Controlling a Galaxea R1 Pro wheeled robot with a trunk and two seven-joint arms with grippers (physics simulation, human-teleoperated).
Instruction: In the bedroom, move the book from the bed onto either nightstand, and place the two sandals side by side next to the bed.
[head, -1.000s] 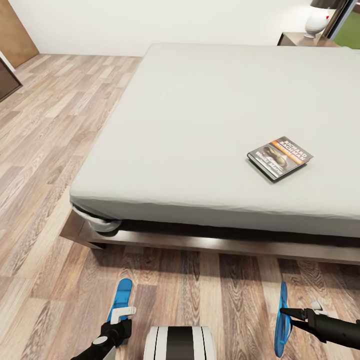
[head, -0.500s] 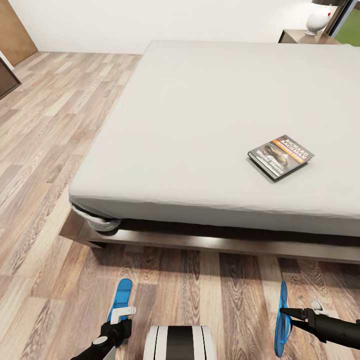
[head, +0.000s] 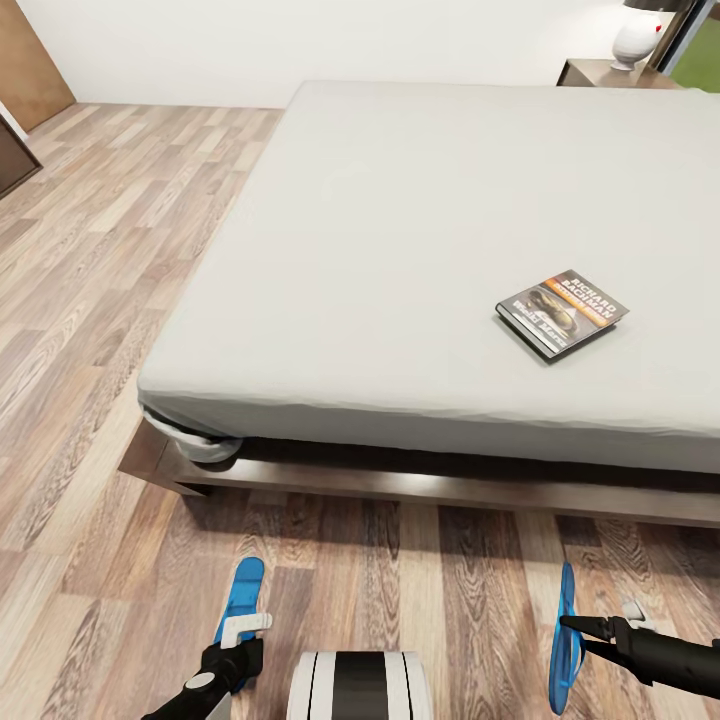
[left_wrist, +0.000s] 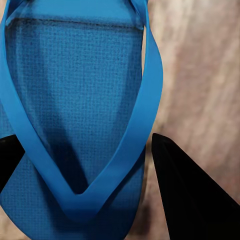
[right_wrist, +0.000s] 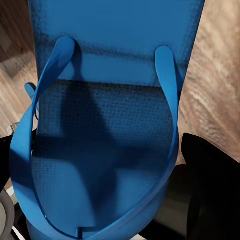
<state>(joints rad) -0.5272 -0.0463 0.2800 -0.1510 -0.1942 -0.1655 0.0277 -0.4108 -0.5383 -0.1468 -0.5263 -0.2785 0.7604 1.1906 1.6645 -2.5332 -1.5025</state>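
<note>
Open wood floor (head: 90, 300) from 9 to 11 o'clock, nothing on it. Bed (head: 400, 250) blocks 11 through 3; its dark frame edge (head: 420, 490) juts out low, ahead of the mattress. Mattress top is bare except the book (head: 560, 312) at 1 o'clock, free approach from every side. Floor strip between frame and robot is narrow: left sandal (head: 243, 595) held in the left gripper at 7 o'clock, right sandal (head: 566, 640) held in the right gripper at 5, bare boards between them.
</note>
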